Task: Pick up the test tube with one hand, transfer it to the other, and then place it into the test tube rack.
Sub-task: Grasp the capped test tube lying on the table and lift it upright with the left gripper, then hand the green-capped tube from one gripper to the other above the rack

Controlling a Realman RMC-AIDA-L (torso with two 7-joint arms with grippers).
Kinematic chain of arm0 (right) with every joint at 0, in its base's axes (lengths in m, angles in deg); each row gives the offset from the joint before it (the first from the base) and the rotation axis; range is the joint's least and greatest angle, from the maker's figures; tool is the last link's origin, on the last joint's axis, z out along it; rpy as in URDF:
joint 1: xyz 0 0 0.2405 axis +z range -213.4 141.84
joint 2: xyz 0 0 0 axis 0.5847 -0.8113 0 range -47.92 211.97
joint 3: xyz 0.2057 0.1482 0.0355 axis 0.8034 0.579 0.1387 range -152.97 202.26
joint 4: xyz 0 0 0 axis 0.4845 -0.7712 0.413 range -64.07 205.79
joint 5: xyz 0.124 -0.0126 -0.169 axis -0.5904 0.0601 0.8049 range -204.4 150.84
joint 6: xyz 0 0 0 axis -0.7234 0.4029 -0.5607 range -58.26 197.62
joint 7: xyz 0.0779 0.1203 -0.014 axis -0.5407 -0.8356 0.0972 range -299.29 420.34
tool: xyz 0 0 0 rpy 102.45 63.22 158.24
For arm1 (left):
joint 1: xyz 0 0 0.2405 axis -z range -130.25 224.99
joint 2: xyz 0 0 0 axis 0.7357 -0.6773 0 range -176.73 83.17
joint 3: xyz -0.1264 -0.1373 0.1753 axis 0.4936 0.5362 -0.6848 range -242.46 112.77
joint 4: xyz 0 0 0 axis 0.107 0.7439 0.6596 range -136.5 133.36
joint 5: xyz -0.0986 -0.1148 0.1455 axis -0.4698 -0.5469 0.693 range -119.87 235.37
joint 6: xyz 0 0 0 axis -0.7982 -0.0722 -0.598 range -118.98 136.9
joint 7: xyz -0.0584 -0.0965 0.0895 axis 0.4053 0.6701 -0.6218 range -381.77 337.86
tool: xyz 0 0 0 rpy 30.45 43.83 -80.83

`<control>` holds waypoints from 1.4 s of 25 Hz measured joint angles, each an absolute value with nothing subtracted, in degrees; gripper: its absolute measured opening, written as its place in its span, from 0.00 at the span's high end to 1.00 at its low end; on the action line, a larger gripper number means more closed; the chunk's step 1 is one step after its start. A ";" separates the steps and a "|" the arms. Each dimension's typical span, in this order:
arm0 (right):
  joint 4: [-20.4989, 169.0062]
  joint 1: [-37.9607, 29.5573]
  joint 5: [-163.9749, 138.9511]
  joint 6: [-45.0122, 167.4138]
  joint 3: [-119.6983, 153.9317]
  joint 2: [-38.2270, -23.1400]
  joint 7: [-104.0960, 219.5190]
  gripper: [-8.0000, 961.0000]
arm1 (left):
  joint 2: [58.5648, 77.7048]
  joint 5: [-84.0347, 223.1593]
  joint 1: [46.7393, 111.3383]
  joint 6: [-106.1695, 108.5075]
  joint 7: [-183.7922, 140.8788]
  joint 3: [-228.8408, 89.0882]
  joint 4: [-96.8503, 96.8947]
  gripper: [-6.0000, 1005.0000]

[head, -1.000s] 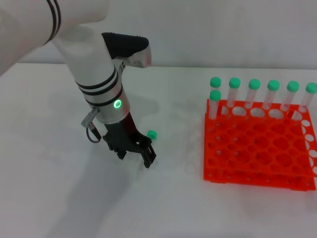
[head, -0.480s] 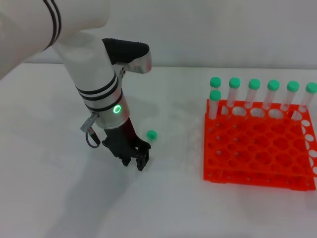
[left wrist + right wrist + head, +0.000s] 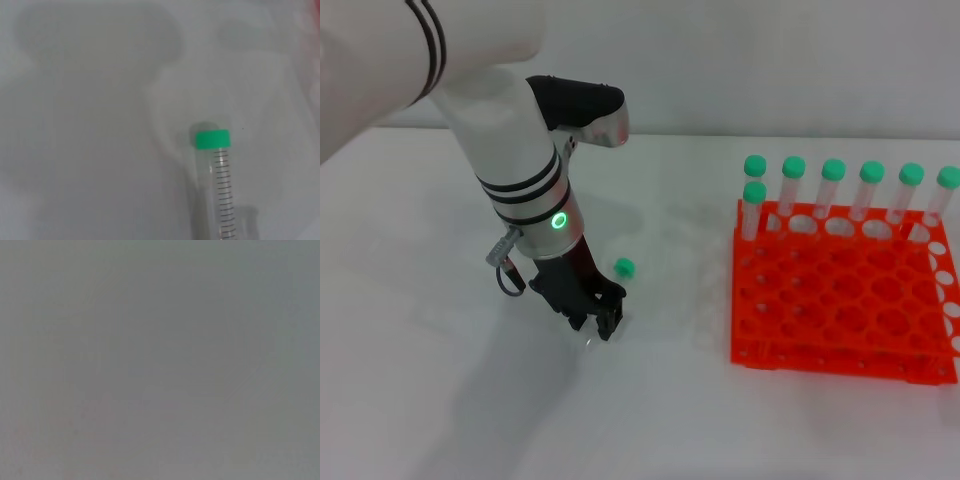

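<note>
The test tube lies on the white table; its green cap (image 3: 624, 267) pokes out just right of my left gripper (image 3: 600, 325). The clear body runs under the black fingers. In the left wrist view the test tube (image 3: 220, 192) shows its green cap and printed scale, lying flat on the table. My left gripper points down with its fingers drawn close together around the tube's body. The orange test tube rack (image 3: 840, 305) stands at the right, well apart from the gripper. My right gripper is out of view; the right wrist view shows only plain grey.
Several green-capped tubes (image 3: 832, 190) stand upright along the rack's back row, with one more (image 3: 753, 205) at its left corner. The white table (image 3: 440, 400) stretches around the left arm; a pale wall runs behind.
My left gripper's fingers have drawn together from a wide spread to a narrow grip over the tube, and the hand has shifted slightly. The green cap has barely moved.
</note>
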State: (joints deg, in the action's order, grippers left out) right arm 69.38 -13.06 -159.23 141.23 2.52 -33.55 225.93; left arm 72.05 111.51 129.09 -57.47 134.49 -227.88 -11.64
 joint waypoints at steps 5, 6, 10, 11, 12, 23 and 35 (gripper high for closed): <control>69.42 -13.12 -159.23 141.31 2.49 -33.65 225.93 0.09 | 72.08 112.11 128.83 -57.27 134.49 -227.88 -11.58 0.66; 69.42 -13.11 -159.23 141.31 2.49 -33.64 225.93 0.09 | 72.09 112.18 128.64 -57.06 134.49 -227.88 -11.58 0.66; 69.42 -13.16 -159.23 141.32 2.49 -33.60 225.93 0.09 | 72.09 112.30 128.08 -56.97 134.43 -227.88 -11.58 0.70; 69.43 -13.17 -159.23 141.32 2.50 -33.57 225.93 0.09 | 72.08 112.34 127.93 -56.97 134.41 -227.88 -11.58 0.71; 69.43 -13.17 -159.23 141.32 2.49 -33.57 225.93 0.09 | 72.05 112.37 127.84 -56.98 134.38 -227.88 -11.58 0.72; 69.46 -13.26 -159.23 141.42 2.72 -33.45 225.93 0.09 | 71.94 112.36 128.00 -55.22 133.37 -227.78 -12.10 0.78; 69.75 -13.37 -159.23 141.53 3.20 -33.46 225.93 0.09 | 71.22 89.65 126.80 -48.55 116.28 -227.80 -18.78 0.81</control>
State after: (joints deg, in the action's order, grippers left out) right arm 69.75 -13.37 -159.23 141.53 3.20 -33.46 225.93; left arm 71.22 89.65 126.80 -48.55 116.28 -227.80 -18.78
